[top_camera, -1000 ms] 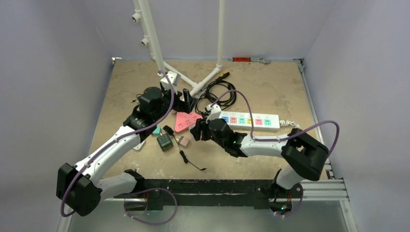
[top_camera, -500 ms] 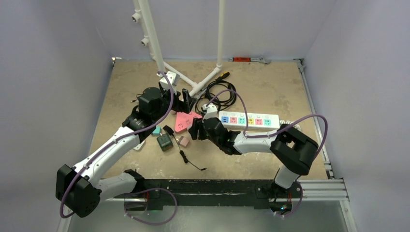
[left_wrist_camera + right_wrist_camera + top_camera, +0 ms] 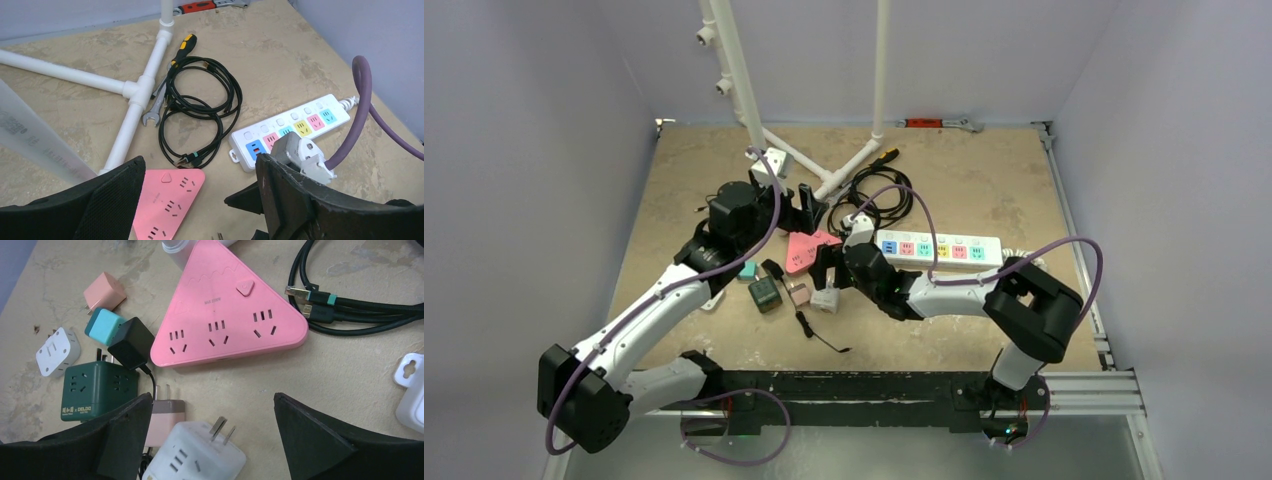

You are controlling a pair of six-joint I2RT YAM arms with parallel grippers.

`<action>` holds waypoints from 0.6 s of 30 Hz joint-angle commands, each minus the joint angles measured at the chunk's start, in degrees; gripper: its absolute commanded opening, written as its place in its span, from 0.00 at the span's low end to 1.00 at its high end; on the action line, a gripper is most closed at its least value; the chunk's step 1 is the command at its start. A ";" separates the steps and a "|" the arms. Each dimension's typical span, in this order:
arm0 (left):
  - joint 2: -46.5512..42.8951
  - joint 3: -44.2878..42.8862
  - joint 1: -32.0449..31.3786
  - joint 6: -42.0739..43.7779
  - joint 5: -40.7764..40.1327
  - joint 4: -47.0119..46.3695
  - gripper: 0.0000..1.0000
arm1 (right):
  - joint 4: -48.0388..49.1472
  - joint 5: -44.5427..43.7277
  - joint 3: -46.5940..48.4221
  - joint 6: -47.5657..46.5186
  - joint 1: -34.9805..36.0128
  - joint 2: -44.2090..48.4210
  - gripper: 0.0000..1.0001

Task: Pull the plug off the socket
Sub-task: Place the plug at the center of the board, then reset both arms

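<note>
- The white plug [image 3: 196,456] lies on its side on the bench [image 3: 984,180]. Its two metal pins point up and away, toward the pink socket [image 3: 231,325].
- The white plug is not in any socket. It lies near the pink socket but does not touch it. All the holes I can see in the pink socket are empty.
- So I think the pulling part is done.
- The right pincer [image 3: 216,440] is right above the white plug. Its two fingers are wide apart, one on each side, and they hold nothing. I see a gap between each finger and the white plug.
- The white plug sits a bit closer to the finger on the left of that view.
- The right arm is much nearer to the white plug. The left pincer [image 3: 809,208] is on the far side of the pink socket, well apart from the white plug.
- The left pincer is wide apart too, with nothing in it.
- A little pink plug [image 3: 167,415] lies just beside the white plug, and a green cube [image 3: 95,390] is near.
- If the right pincer goes up, it should go straight, so it does not bump the white plug.
- Farther off are a white power strip [image 3: 939,250] and black cables [image 3: 200,115].
</note>
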State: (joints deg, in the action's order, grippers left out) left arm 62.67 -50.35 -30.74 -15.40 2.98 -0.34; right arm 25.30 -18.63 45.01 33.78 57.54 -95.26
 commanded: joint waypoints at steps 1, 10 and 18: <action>-3.34 -0.60 0.46 0.89 -2.04 -0.91 0.80 | 0.49 -3.19 1.39 -1.19 0.29 3.86 0.94; -6.62 0.34 2.94 -1.35 -4.11 0.25 0.94 | -5.92 -4.75 0.40 -2.97 -3.98 13.74 0.99; -13.25 1.74 13.26 -3.92 -7.48 8.34 0.96 | -12.10 -2.77 -3.75 -5.25 -17.86 29.20 0.99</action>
State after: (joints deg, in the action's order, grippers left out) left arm 53.82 -49.45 -21.28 -17.50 -0.99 4.45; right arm 17.67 -20.60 42.57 31.29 43.90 -73.63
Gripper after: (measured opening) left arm 0.958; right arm 0.987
